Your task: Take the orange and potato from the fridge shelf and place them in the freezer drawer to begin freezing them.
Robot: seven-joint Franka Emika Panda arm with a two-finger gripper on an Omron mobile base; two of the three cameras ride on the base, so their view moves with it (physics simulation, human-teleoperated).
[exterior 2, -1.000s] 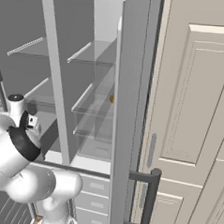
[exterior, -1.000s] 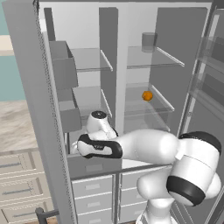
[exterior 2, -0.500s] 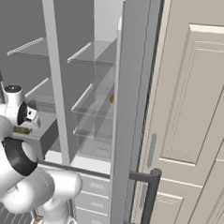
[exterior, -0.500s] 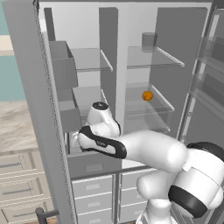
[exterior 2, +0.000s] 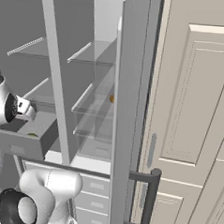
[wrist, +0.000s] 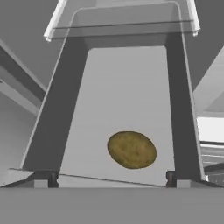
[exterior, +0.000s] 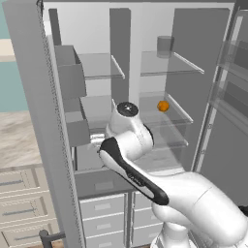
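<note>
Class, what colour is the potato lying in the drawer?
Dull olive-brown with mottled speckles; the potato shows best in the hand view.

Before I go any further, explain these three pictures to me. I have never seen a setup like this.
This is a rendered kitchen with a white robot arm on a driving base, working at an open fridge. Two pictures come from cameras on the base, behind the arm to its left and right. The third comes from a camera on the hand, looking along the gripper, whose two dark fingertips sit wide apart at the bottom, holding nothing. Below it the potato lies on the floor of the freezer drawer, which the right base view shows pulled open. The orange sits on a glass fridge shelf, and a grey cup stands on the shelf above.
</note>
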